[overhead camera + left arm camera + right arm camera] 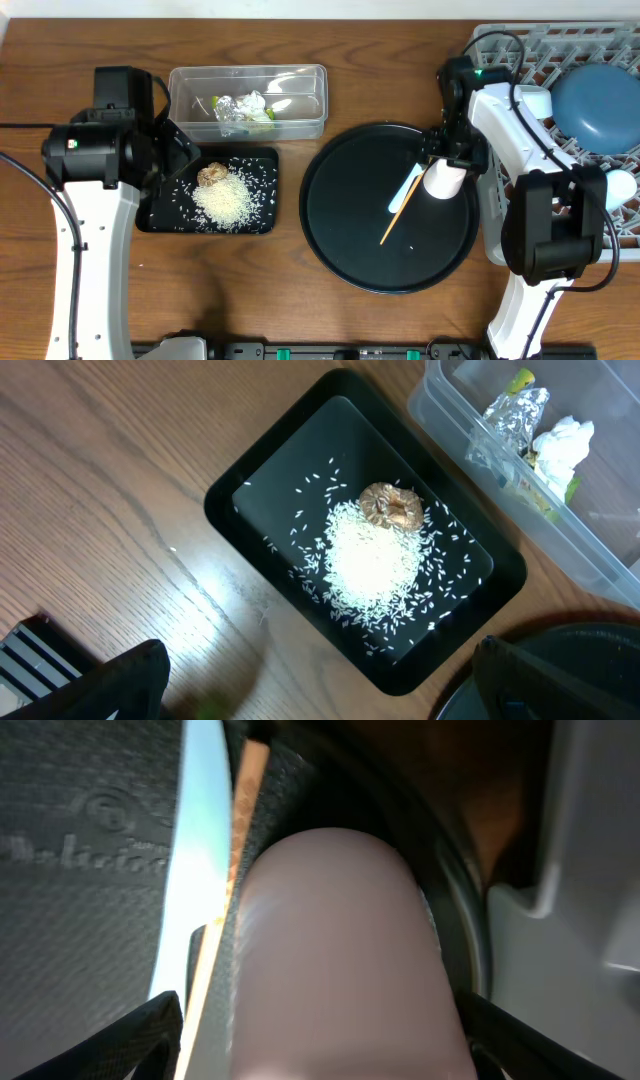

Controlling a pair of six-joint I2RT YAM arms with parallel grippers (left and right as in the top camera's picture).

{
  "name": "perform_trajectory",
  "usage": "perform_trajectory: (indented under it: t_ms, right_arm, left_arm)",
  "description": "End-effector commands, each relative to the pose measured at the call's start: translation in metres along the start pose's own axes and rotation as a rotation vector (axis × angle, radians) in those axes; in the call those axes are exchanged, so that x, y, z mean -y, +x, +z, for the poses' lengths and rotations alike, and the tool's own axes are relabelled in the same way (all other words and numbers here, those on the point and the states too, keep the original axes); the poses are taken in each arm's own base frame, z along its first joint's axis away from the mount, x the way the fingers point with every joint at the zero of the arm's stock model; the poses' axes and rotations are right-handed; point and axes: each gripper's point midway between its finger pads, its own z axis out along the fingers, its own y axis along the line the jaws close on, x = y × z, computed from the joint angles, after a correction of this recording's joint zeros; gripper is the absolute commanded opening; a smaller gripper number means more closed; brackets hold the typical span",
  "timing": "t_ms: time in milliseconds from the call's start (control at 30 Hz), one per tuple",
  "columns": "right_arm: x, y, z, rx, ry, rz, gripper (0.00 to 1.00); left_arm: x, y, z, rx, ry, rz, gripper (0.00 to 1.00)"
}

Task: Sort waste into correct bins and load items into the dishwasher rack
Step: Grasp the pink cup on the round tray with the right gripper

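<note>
My right jaws stand wide astride a pale cup (pixel 340 950), gap on one side, on the round black tray (pixel 340 200) beside knife (pixel 407 188) and stick (pixel 392 225). My left jaws gape above rice (pixel 370 560) in the shallow tray (pixel 265 500). Wooden bench (pixel 60 40); both wrists point down.

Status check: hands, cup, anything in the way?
Left hand open, empty, over rice tray. Right hand open, astride cup on round tray, no grip yet. Knife and stick close beside cup.
</note>
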Motion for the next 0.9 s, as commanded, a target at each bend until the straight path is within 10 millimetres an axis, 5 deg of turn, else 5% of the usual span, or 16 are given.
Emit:
perform_trajectory:
  t_ms: [0,433,533,767,867]
  right_arm:
    - [0.001,0.008,0.012,-0.026,0.012,0.012,0.77]
    - [0.001,0.001,-0.012,-0.008,0.008,0.009,0.71]
    - [0.002,0.0,-0.013,-0.005,0.015,0.01,0.58]
    - [0.002,0.001,-0.013,-0.008,0.015,0.011,0.48]
    - [0.003,0.003,-0.018,-0.015,0.014,0.015,0.34]
  left_arm:
    - [-0.003,-0.003,0.001,0.007,-0.017,-0.009,0.98]
    - [-0.003,-0.003,0.001,0.007,-0.017,-0.009,0.98]
    - [-0.003,-0.003,0.001,0.007,-0.017,-0.009,0.98]
    - [-0.003,-0.003,0.001,0.007,-0.017,-0.009,0.98]
    - [-0.003,-0.003,0.001,0.007,-0.017,-0.009,0.98]
